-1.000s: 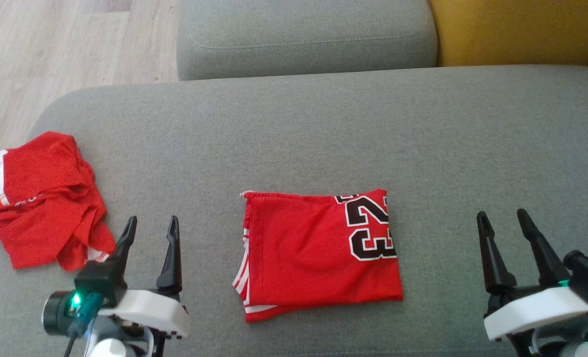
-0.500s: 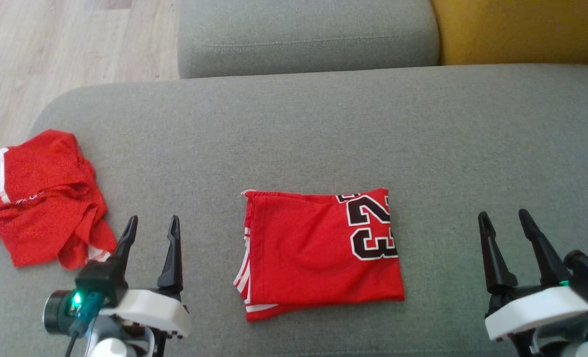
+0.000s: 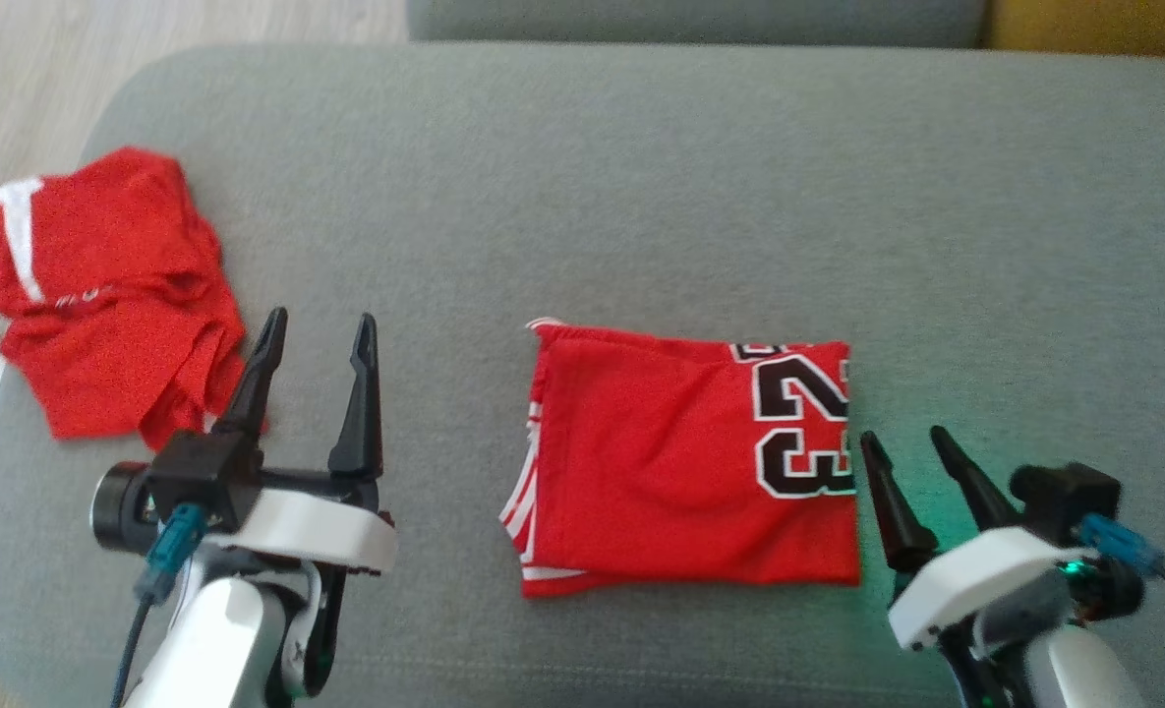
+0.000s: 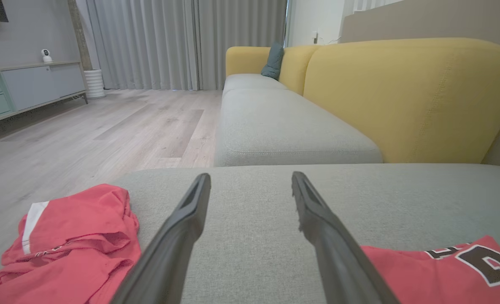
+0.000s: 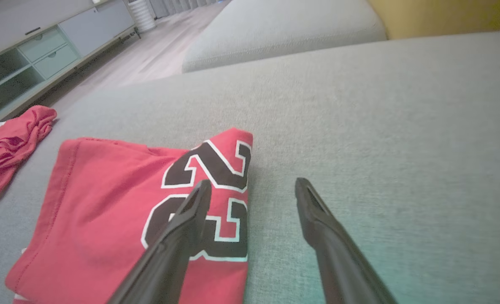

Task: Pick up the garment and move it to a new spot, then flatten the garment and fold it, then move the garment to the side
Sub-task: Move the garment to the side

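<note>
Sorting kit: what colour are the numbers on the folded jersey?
Black with white outlines on the red jersey; clearest in right wrist view.

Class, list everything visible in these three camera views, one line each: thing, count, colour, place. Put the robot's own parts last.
folded jersey: one, red with black 23, middle of the seat
crumpled garment: one, red with white stripe, seat's left end
seat: one, grey, under both garments
second seat cushion: one, grey, beyond the seat
sofa back: one, yellow, behind the cushions
small cushion: one, teal, against the sofa back
floor: one, pale wood, left of the sofa
curtains: one set, grey, far wall
cabinet: one, pale grey, left wall
left gripper: one, dark fingers, open, between the garments
right gripper: one, dark fingers, open, at the jersey's right edge
</note>
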Available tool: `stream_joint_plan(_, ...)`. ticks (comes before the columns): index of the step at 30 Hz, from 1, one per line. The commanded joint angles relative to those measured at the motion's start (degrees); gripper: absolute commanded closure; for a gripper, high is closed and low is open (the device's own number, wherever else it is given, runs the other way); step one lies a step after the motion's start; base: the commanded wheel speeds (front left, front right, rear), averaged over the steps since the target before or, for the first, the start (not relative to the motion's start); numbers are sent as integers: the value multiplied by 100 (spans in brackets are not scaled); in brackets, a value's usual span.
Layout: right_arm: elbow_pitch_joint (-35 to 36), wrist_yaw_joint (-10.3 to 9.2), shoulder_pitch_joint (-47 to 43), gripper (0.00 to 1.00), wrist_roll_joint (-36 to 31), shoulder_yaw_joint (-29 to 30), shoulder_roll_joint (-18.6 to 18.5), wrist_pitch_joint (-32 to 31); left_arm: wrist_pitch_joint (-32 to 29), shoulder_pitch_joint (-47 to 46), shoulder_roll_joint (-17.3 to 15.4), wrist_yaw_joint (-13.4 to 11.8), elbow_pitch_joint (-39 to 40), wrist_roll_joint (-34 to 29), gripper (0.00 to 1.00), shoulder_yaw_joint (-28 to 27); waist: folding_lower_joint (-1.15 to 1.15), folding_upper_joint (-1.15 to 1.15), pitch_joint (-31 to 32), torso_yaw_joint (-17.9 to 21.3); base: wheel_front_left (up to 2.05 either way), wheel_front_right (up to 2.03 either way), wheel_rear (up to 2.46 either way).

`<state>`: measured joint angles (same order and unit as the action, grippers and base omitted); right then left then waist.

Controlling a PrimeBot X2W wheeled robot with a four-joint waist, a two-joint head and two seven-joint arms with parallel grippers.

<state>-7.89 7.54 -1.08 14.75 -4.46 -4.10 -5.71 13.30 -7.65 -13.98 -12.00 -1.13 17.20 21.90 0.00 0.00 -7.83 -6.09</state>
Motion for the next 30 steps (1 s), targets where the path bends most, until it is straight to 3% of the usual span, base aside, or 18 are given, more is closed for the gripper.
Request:
stream_joint_plan(1, 12, -5, 281, 0, 48, -166, -38, 43, 59, -269, -50, 12, 210, -78, 0, -181, 0, 0, -241, -216, 0, 0, 0)
stream_joint_plan(8, -1167, -5, 836, 0, 174, -296, 5, -62, 138, -467, 59, 72, 202, -128, 0, -176, 0, 0, -497, -436, 0, 0, 0)
stream_joint_plan(9, -1266, -5, 883, 16, 212, -327, 9, -97, 144, -482, 74, 79, 197, -136, 0, -177, 0, 0, -511, -449, 0, 0, 0)
stream_joint_plan(10, -1351, -5, 921, 66, 234, -353, 9, -146, 150, -495, 88, 85, 195, -145, 0, -179, 0, 0, -525, -457, 0, 0, 0)
stream_joint_plan(11, -1404, -5, 954, 100, 258, -370, 7, -167, 154, -504, 100, 91, 193, -155, 0, -182, 0, 0, -534, -462, 0, 0, 0)
stream_joint_plan(20, -1093, -5, 960, 100, 248, -497, -143, -158, 168, -481, 116, 121, 288, -308, 0, -267, 0, 0, -499, -211, 0, 0, 0)
stream_joint_plan(30, -616, -5, 1120, 100, 237, -725, -525, -260, 169, -406, 54, 233, 415, -424, 0, -223, 0, 0, -457, 909, 0, 0, 0)
